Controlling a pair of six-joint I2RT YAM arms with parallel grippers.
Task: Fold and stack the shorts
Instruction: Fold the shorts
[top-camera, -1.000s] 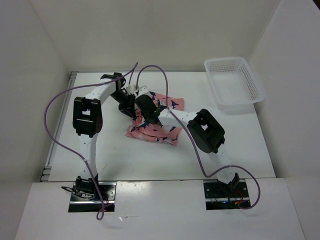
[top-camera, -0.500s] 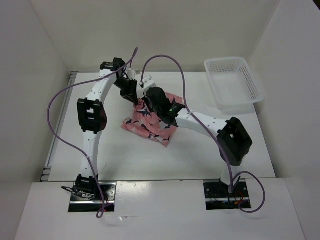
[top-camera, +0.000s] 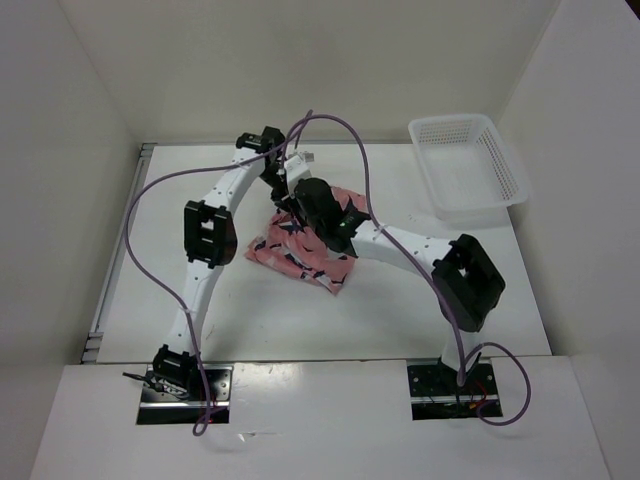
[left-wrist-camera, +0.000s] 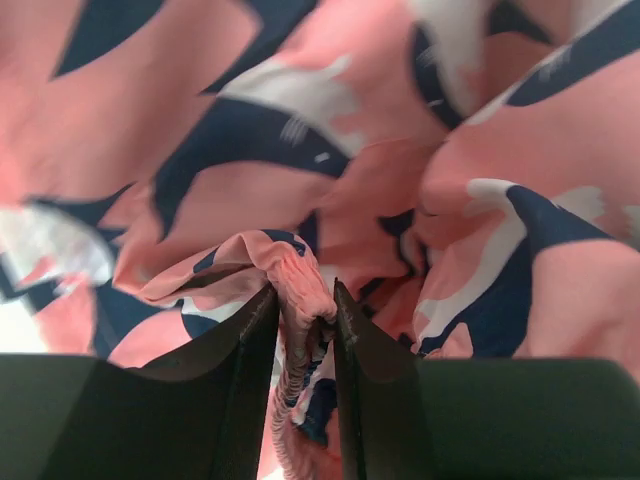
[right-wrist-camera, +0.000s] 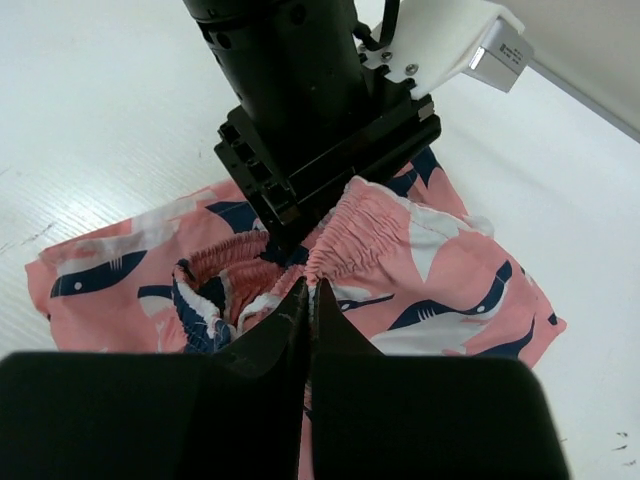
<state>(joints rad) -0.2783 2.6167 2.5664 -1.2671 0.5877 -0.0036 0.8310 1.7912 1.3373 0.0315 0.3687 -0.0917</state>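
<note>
The salmon-pink shorts with navy-and-white sharks lie bunched on the white table near the back middle. My left gripper is opening on the gathered waistband, which fills the left wrist view. My right gripper sits right beside it, shut on the elastic waistband. The left gripper's black body hangs directly above the fabric in the right wrist view. The shorts spread out to both sides below the jaws.
A white plastic mesh basket stands at the back right corner. White walls enclose the table on the left, back and right. Purple cables loop above both arms.
Both arms have swung toward the back middle, drawing the waistband up and back. The shorts have shifted and bunched under the two grippers, which now sit close together.
</note>
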